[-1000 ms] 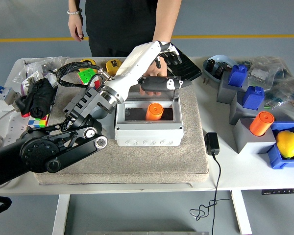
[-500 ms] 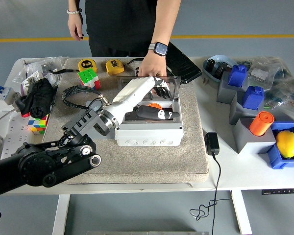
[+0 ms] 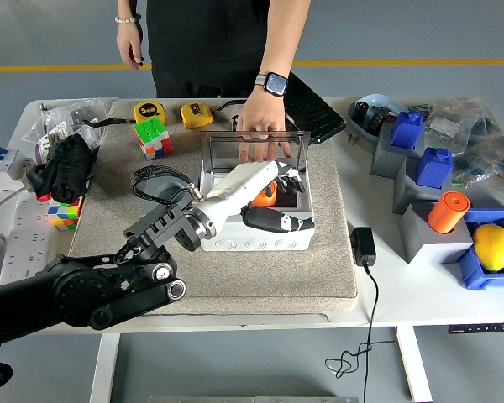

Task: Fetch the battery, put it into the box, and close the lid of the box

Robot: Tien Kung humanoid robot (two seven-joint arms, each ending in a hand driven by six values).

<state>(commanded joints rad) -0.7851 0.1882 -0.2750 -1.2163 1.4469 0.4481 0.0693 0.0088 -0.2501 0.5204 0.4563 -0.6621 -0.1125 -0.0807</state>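
At the near left the robot's black left arm [image 3: 92,290] comes in low over the grey mat [image 3: 260,269], its white forearm running up and right to the left hand [image 3: 279,180], which sits over the open top of the grey box [image 3: 254,228]. The black fingers [image 3: 292,178] are loosely spread above the opening and have hold of nothing. Just under and beside them, inside the box, a sliver of the orange battery [image 3: 267,194] shows (most of it is hidden by the hand). The box's clear lid [image 3: 254,148] stands upright along the far edge, and a person's hand [image 3: 259,134] rests on it from behind, a watch [image 3: 275,83] on the wrist.

To the right of the mat lies a black power adapter [image 3: 363,246] with its cable trailing off the counter [image 3: 420,294]. Further right, a second orange cylinder [image 3: 448,211] stands on a grey block, and a yellow lemon [image 3: 492,246] sits in a blue tray. At the far left of the mat are a colour cube [image 3: 152,136] and two yellow tape measures [image 3: 195,112].
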